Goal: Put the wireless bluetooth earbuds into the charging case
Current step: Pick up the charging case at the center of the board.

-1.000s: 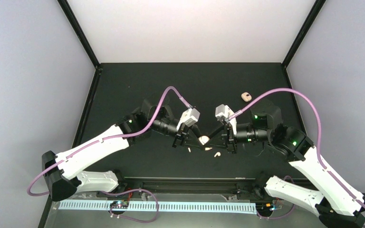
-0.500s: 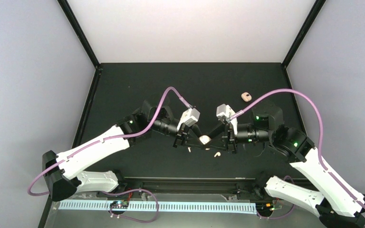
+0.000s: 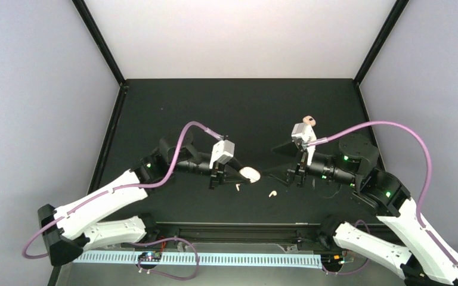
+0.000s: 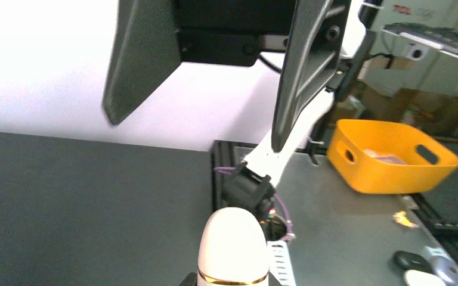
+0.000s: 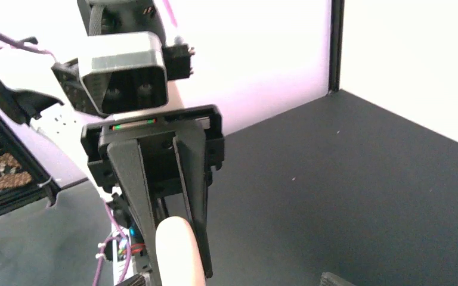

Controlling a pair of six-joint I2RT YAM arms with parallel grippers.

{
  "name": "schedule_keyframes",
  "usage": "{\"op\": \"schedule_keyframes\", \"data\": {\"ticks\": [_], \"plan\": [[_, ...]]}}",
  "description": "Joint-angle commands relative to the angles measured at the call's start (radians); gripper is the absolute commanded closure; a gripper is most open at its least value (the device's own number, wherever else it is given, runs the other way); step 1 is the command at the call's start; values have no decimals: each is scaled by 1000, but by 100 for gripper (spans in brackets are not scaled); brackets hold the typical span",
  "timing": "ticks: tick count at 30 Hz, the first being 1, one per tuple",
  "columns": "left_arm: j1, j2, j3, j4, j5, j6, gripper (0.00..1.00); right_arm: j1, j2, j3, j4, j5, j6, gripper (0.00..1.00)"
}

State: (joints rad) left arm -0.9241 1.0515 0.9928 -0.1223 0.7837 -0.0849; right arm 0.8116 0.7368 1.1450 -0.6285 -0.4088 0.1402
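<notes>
The black bench (image 3: 155, 107) sits boxed in by pale walls (image 3: 36, 89). From where I stand, both arms reach in low from the near corners. Their forearms are almost level and their wrists face one another across a short gap.

The left gripper (image 3: 240, 174) is clenched on the charging case (image 3: 250, 174), a cream oval with a gold band, its long axis pointing at the other arm. The right gripper (image 3: 277, 162) stands released, jaws spread wide, holding nothing.

Two earbuds lie loose on the bench, on the side nearer the bases. One earbud (image 3: 271, 193) is close by the right gripper, and the other earbud (image 3: 237, 187) is close by the left. The right arm is the free one and the nearer to the first earbud, so I'd judge it has to dip back toward its own base. Which way that tiny stem points, I can't make out.
</notes>
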Motion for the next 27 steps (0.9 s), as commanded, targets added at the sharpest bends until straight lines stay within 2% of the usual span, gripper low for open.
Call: {"op": "schedule_keyframes", "data": {"ticks": [1, 5, 7, 11, 16, 18, 27], "plan": [[2, -99, -79, 149, -208, 53, 98, 5, -12, -2, 73, 83, 13, 23], [6, -171, -168, 241, -378, 96, 98, 10, 21, 11, 102, 119, -13, 22], [27, -181, -196, 269, -392, 102, 98, 35, 42, 24, 127, 161, -25, 22], [136, -193, -263, 342, -287, 11, 99, 102, 83, 26, 196, 292, -41, 20], [270, -236, -357, 465, -191, -103, 98, 104, 86, -72, 341, 364, 20, 16], [281, -243, -359, 460, -168, -101, 99, 104, 86, -94, 362, 365, 23, 15], [281, -232, -368, 457, -91, -72, 98, 103, 112, -98, 253, 271, -66, 14]]}}
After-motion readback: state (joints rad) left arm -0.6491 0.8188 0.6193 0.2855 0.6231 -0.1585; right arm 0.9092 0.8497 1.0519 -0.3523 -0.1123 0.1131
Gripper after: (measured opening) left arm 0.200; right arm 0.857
